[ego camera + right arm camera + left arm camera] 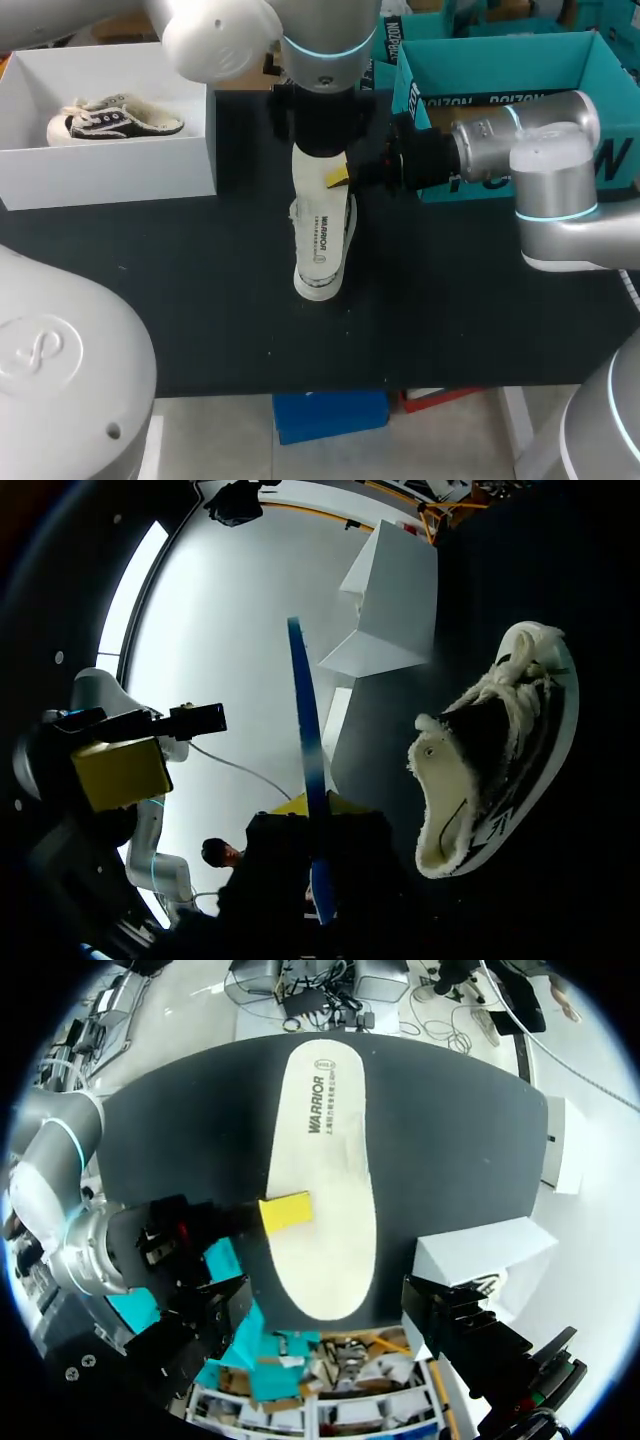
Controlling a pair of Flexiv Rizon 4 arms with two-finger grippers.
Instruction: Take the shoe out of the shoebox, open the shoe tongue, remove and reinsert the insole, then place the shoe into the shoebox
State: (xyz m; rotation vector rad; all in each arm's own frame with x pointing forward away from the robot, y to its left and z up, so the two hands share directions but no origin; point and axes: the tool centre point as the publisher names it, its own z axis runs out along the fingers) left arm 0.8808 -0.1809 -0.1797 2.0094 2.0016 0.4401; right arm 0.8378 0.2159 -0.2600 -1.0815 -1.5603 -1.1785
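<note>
Your right gripper pinched the long cream-white foam insole by one side edge, about midway along its length. From the left wrist view, one yellow fingertip lay flat on the insole's printed upper face. From the right wrist view, the insole showed edge-on as a thin blue line passing between that gripper's yellow tips. Both tips showed there, so the two-sided hold looked plain.

The insole hung level above the black table, clear of the shoe underneath. That shoe, a black-and-white canvas sneaker with fleecy cream lining, rested on the table with its mouth wide open. From the head view the insole covered most of it.

Your left gripper hovered directly over the insole's toe end, pointing down. Its dark fingers were spread wide and touched nothing.

The white cardboard shoebox stood open at the table's far left corner, well apart from the sneaker. A second black-and-white sneaker lay on its side inside it. An open teal cardboard box sat at the far right, behind your right arm.
</note>
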